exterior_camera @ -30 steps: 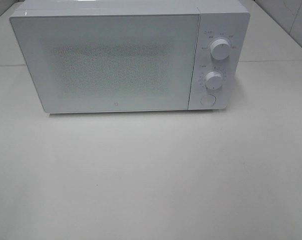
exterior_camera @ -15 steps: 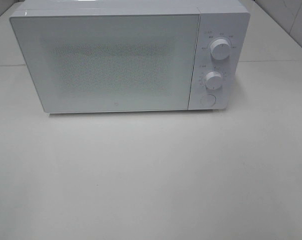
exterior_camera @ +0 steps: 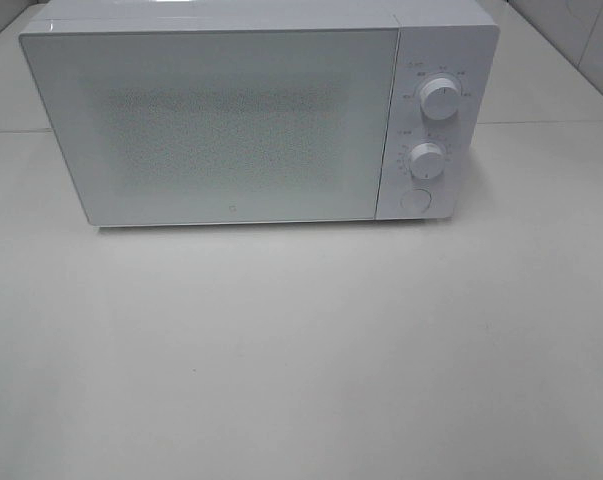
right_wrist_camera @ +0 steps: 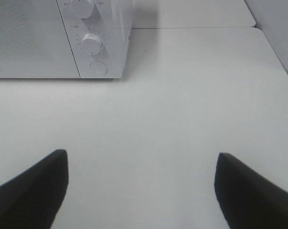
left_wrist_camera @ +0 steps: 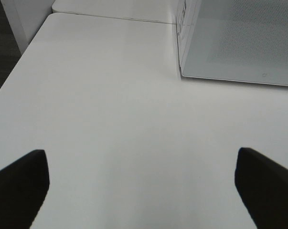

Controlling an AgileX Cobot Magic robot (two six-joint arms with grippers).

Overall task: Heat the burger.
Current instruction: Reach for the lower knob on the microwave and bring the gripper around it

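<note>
The left gripper (left_wrist_camera: 143,191) hangs low over the counter (exterior_camera: 301,350) in front of the microwave's (exterior_camera: 261,120) door-side corner. Its jaws are spread wide with nothing between them, and only bare counter shows between its two dark fingers (left_wrist_camera: 19,188). The right gripper (right_wrist_camera: 143,191) hangs over the counter in front of the microwave's control-panel end. Its jaws are also wide apart and hold nothing.

In the high view neither arm shows, and the pale counter runs from the near edge up to the microwave. The white microwave stands squarely on the counter with its front facing the camera. Its door (exterior_camera: 221,125) is closed flush, and the speckled window takes up most of the front. To the right of the door is the control panel, with an upper knob (exterior_camera: 440,98), a lower knob (exterior_camera: 427,160) beneath it, and a round button (exterior_camera: 414,200) at the bottom.

The burger shows in no view, so I cannot tell where it is; nothing can be made out through the window.
</note>
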